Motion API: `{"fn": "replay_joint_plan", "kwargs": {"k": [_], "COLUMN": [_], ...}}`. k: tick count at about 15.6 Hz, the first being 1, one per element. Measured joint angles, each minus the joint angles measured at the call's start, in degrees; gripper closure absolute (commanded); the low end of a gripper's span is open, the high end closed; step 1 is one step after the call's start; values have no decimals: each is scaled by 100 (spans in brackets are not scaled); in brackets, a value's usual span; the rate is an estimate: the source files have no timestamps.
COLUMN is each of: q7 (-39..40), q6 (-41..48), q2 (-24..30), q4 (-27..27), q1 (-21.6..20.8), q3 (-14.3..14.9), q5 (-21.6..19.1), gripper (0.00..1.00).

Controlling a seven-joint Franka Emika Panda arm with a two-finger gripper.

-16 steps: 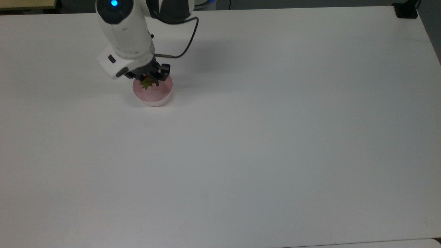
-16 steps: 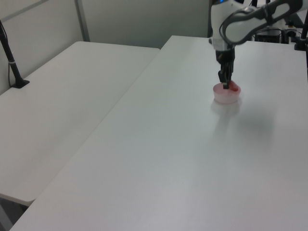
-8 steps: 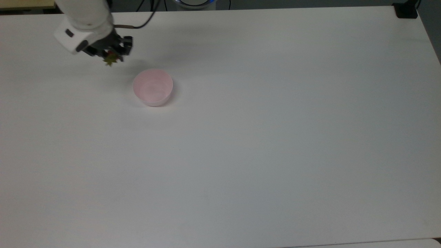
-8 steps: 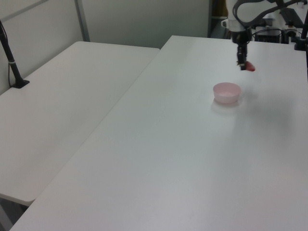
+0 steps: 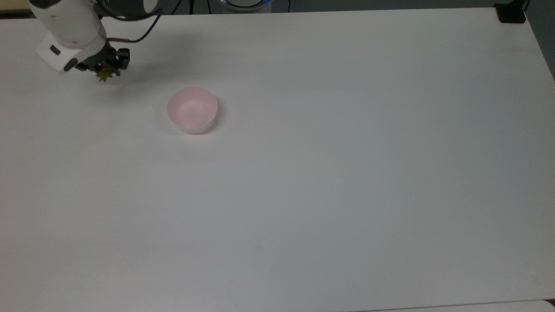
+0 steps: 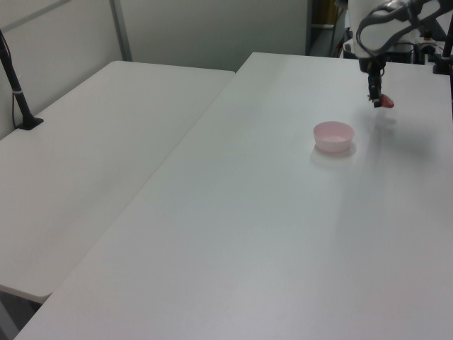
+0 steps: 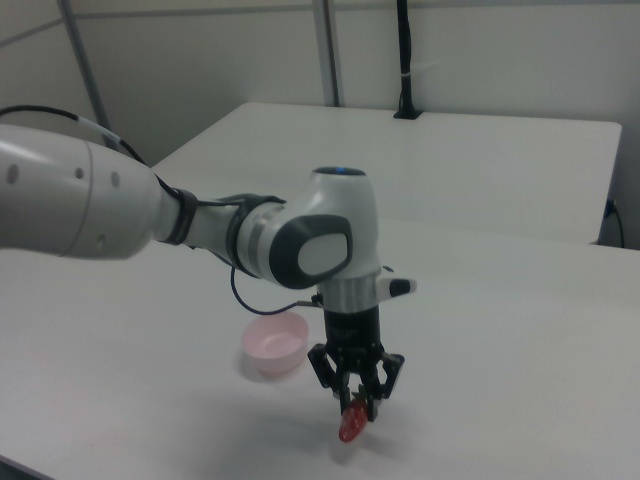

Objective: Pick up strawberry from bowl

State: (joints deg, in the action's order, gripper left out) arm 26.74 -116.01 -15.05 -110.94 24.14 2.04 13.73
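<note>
The pale pink bowl stands on the white table with nothing inside it. My gripper hangs above the table, up and to the left of the bowl in the top view, and is shut on the strawberry. In the right view the red fruit dangles below the fingers, tip down, clear of the table. Its green cap shows in the top view.
A second white table adjoins mine on the left view's left, with a black pole clamped to it. A black clamp sits at the top view's far right corner.
The gripper lifted the strawberry out of the bowl and carried it up and leftward in the top view, further from the bowl now than half a second ago. The bowl stayed put.
</note>
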Motion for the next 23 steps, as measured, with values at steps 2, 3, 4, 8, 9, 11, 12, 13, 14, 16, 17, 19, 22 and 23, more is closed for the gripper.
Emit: {"fn": "replay_joint_plan", "kwargs": {"k": [2, 3, 4, 8, 9, 11, 12, 13, 14, 16, 17, 19, 22, 23], "q7": [-7, -13, -39, -167, -212, -258, -262, -262, -265, -618, -974, -1835, -3129, -3359], "q6": [-50, -53, -54, -51, -7, 349, 612, 899, 1179, 1550, 1624, 1641, 1767, 1861], "q2": [-158, -208, -234, -213, -168, 22, 160, 318, 491, 853, 1023, 1279, 1463, 1495], "q4": [-1, 0, 1, 52, 94, 283, 430, 590, 739, 926, 959, 978, 1088, 1159], "q1": [-1, -2, -2, 4, 3, -16, -45, -86, -178, -516, -710, -1069, -1576, -1714], "q3": [-7, -14, -15, -14, -20, -58, -73, -97, -120, -151, -169, -192, -203, -201], "q5": [0, 0, 0, -9, -54, -362, -585, -796, -946, -1065, -1077, -1082, -1082, -1081], "gripper": [9, 0, 0, 0, 0, 0, 0, 0, 0, 0, 0, 0, 0, 0]}}
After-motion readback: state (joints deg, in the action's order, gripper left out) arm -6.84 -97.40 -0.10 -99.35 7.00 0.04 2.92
